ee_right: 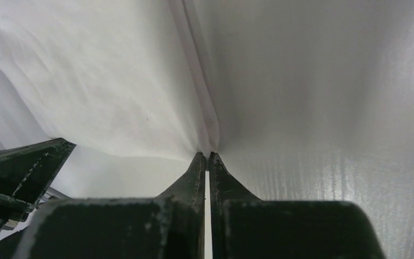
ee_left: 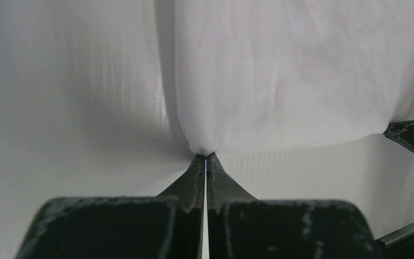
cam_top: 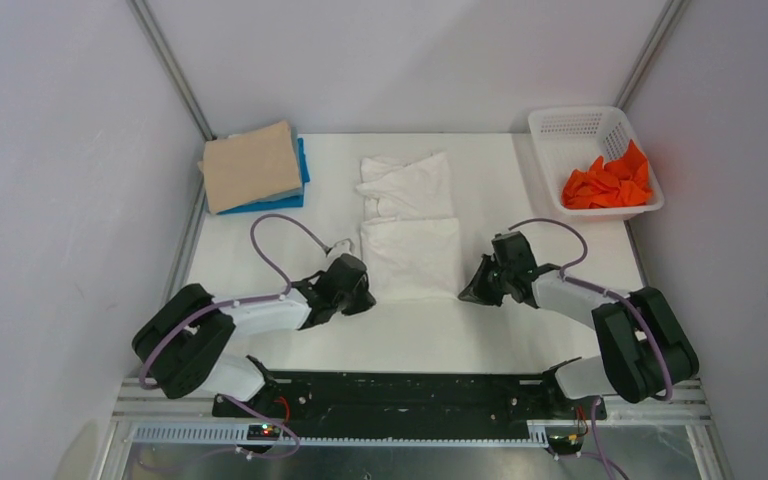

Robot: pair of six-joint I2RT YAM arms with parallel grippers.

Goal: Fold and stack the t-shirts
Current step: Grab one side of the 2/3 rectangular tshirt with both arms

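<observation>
We find the white t-shirt (cam_top: 408, 225) at the middle of the table (cam_top: 480, 340), lying as a long strip running near to far, with its sleeves bunched at the far end and a crease across its middle. The left end effector (cam_top: 365, 293) sits at the near-left corner. Its wrist view shows the jaws pressed together with the cloth corner (ee_left: 302, 75) pinched at their tips (ee_left: 205, 161). The right end effector (cam_top: 468, 290) sits at the near-right corner, likewise clamped on the hem (ee_right: 102, 81) at its tips (ee_right: 205, 158).

We judge the step in hand to be a pull of the cloth towards the table's near edge. To do it well, both corners should stay low and slide together, keeping the hem taut between them. They should be drawn square to the table's near edge, so the thin cloth neither sags nor skews.

A beige t-shirt (cam_top: 252, 165) lies folded on a blue t-shirt (cam_top: 303, 165) at the far left. An orange t-shirt (cam_top: 608, 185) is crumpled in the basket (cam_top: 580, 120) at the far right.

We find no brand, label or legible writing on any item.
</observation>
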